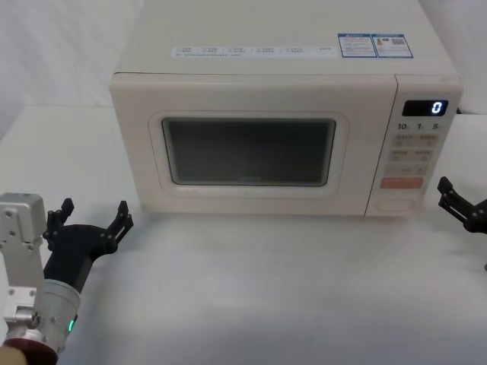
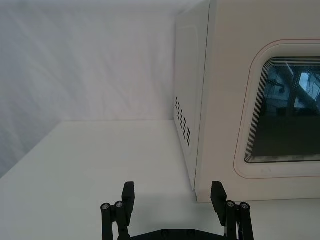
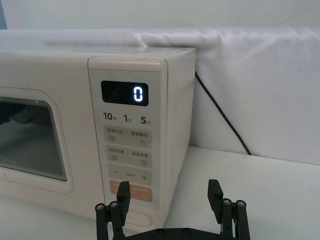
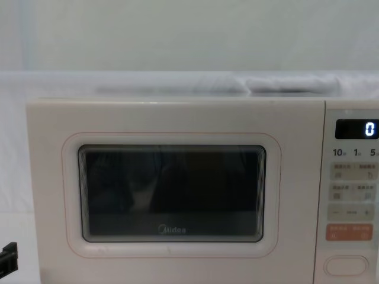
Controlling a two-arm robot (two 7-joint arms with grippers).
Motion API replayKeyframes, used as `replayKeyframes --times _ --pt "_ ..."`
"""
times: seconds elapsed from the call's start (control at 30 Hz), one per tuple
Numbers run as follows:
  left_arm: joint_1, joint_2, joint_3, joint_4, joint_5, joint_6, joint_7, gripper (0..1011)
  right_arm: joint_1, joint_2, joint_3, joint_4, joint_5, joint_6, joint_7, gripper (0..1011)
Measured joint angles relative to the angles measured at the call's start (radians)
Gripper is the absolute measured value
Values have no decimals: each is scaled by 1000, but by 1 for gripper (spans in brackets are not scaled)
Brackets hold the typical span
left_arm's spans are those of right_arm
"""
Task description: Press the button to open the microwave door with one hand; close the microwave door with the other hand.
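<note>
Still, cream microwave door w/ rounded glass, closed.

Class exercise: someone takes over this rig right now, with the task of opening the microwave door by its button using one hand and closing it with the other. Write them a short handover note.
Left hand: open, empty, low over the table off the microwave's front left corner.
Right hand: open, empty, beside the control panel's lower right, near the button but not touching it.
Door: shut, flush with the front. The display reads 0.
Done: nothing yet; both hands look staged.
Left: press the button, likely with the right hand since it is closest, let the door swing open, then push it shut with the left hand.
</note>
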Motion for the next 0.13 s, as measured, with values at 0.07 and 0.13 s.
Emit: replayKeyframes --times 0.07,0.13 --pt "0 0 0 0 0 0 0 1001 0 0 0 0 0 0 0 1002" --pt "0 0 0 0 0 0 0 1001 0 0 0 0 0 0 0 1002"
